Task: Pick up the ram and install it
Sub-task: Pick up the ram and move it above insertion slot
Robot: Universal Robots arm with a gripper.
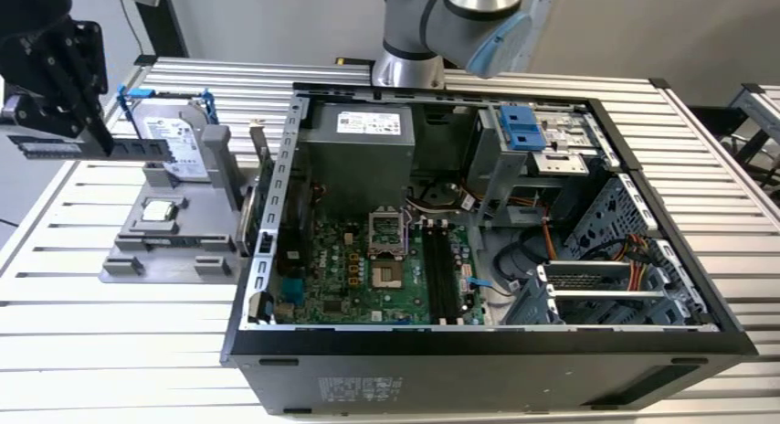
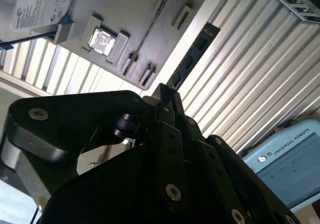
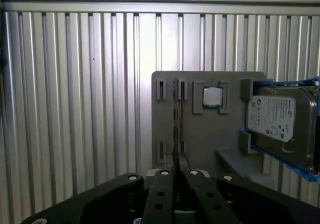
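Black ram sits clamped between the gripper's fingers above the grey holder; motherboard slots stand empty.

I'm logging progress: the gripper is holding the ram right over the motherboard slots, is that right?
Not quite. The gripper does hold the ram, but above the grey holder outside the case, on the exterior view's left, not over the motherboard slots. The exterior view shows it.
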